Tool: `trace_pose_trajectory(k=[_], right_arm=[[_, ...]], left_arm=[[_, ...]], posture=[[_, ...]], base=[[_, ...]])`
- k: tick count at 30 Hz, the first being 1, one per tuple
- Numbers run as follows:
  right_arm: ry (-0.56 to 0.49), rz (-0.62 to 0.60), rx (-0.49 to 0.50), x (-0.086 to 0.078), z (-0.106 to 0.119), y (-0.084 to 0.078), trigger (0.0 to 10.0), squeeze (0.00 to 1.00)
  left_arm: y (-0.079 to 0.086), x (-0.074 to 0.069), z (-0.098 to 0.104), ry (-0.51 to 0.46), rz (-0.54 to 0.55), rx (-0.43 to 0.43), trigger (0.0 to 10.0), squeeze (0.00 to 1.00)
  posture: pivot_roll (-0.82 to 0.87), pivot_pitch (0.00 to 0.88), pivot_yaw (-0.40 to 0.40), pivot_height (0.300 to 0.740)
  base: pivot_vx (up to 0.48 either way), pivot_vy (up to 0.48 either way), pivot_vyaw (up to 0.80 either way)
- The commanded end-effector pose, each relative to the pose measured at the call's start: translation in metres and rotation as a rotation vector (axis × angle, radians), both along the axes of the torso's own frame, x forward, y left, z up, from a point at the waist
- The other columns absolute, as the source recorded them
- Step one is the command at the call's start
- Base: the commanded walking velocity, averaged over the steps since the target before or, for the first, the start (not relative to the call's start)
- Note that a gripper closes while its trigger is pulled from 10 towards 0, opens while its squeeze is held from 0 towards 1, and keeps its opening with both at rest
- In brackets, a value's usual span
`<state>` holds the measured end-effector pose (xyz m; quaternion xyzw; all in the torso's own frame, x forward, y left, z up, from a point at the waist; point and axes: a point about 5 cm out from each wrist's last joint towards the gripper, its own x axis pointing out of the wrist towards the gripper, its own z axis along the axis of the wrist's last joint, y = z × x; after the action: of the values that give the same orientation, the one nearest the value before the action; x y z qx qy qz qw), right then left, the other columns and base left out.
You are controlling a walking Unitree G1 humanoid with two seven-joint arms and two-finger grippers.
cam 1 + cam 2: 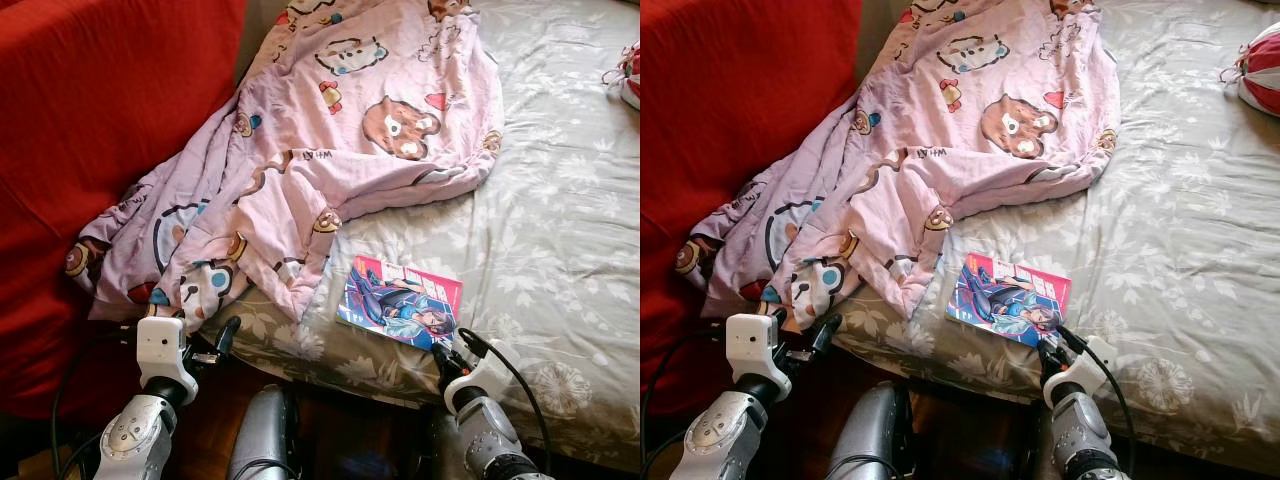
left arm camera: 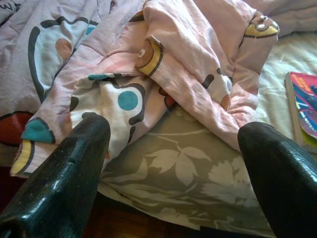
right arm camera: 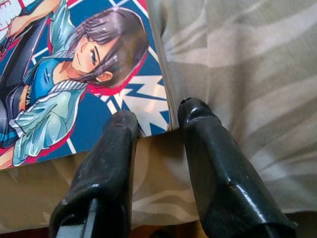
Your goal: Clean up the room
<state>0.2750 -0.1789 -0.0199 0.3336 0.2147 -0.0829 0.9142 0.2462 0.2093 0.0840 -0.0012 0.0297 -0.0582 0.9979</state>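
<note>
From the head camera I see a bed with a grey-green floral sheet [image 1: 560, 250]. A crumpled pink cartoon-bear blanket [image 1: 330, 150] covers its far left, against a red sofa [image 1: 90, 130]. A glossy blue-and-pink manga book [image 1: 400, 302] lies flat near the bed's near edge. At far right sits a red-and-white striped object [image 1: 1260, 65]. My left claw [image 1: 215, 340] hovers at the blanket's near left corner; my right claw [image 1: 1055, 345] is at the book's near right corner.

Left wrist: its fingers [image 2: 64, 173] are spread wide.

Right wrist: fingers [image 3: 109, 158] are slightly apart, straddling the book's corner without clamping it.
</note>
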Motion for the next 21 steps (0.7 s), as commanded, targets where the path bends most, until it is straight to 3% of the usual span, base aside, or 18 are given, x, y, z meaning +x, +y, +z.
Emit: trace_pose_trajectory(k=[1,7,14,21], right_arm=[[0.100,-0.008,0.056,-0.020,-0.019,0.008,10.0,0.00],[0.111,-0.037,0.093,-0.027,-0.024,0.008,10.0,0.00],[0.059,-0.073,0.135,-0.020,-0.018,0.006,10.0,0.00],[0.063,-0.175,0.135,-0.029,-0.022,-0.008,10.0,0.00]], left_arm=[[0.003,-0.005,-0.001,0.021,-0.001,0.029,10.0,0.00],[0.001,-0.013,-0.002,0.034,-0.011,0.037,10.0,0.00],[0.001,-0.016,-0.001,0.039,-0.018,0.056,10.0,0.00],[0.000,-0.015,-0.001,0.044,-0.027,0.067,10.0,0.00]], posture=[[0.21,0.279,0.111,0.602],[0.22,0.297,0.118,0.602],[0.23,0.306,0.124,0.602],[0.22,0.311,0.122,0.602]], base=[[0.000,0.000,0.00],[0.000,0.000,0.00],[0.000,0.000,0.00],[0.000,0.000,0.00]])
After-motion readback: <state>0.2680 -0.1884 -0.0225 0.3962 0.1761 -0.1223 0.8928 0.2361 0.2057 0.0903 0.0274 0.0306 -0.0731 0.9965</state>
